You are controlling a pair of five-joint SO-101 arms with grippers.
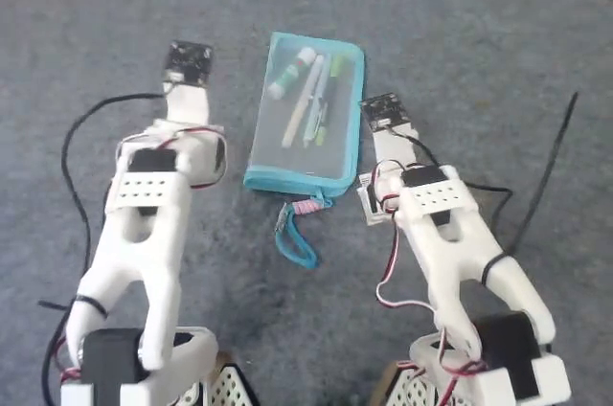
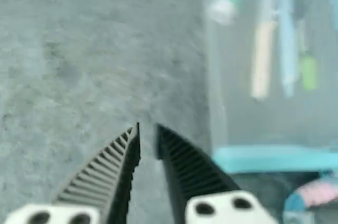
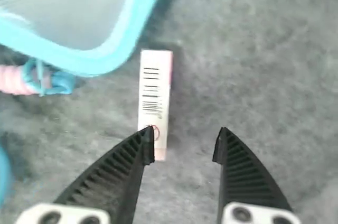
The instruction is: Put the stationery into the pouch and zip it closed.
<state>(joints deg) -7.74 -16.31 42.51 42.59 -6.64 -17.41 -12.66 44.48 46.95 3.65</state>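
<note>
Right gripper (image 3: 185, 138) gapes over the eraser (image 3: 156, 94) (just beside the pouch (image 3: 97, 60)); left gripper (image 2: 148, 131) sits pinched together.

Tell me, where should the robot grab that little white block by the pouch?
Probably across its long sides, mid-length, from above: the block lies flat on the carpet and is narrow, so the open right gripper can span it.
</note>
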